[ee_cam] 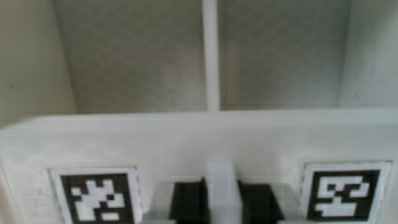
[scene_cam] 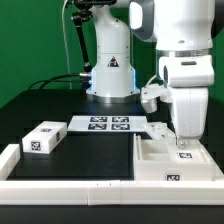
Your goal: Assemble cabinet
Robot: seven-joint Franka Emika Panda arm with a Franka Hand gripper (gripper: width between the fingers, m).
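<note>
**Gripper lowered into the cabinet, right of the marker board**

Farthest to the exterior view's left of the marker board (scene_cam: pixel 100 123): a low white border rail (scene_cam: pixel 12 160), edging the black table (scene_cam: pixel 90 150).

Next, also left of the marker board and close beside its end: one small white drawer block (scene_cam: pixel 43 138), lying loose on the table, with a black-and-white tag on top and another on its near face. Cannot tell whether it touches the board.

Behind the marker board: the white robot base (scene_cam: pixel 110 70), with dark cables trailing off to its left.

Right of the marker board, just beside it: the cabinet (scene_cam: pixel 160 165), a large white open-topped box sitting flat on the table inside the rail, with marker tags on its upper surfaces.

Directly over the cabinet's far part, well right of the marker board: the gripper (scene_cam: pixel 184 140), pointing straight down with its tips at the box.

From the wrist view: a white panel on the cabinet's top (ee_cam: pixel 196 135) carrying two tags (ee_cam: pixel 96 198), and beyond it a pale compartment split by a thin upright divider (ee_cam: pixel 212 55). Dark fingers (ee_cam: pixel 183 200) close together, with a narrow white strip between them. Cannot tell whether clamped on that strip or merely straddling it.
</note>
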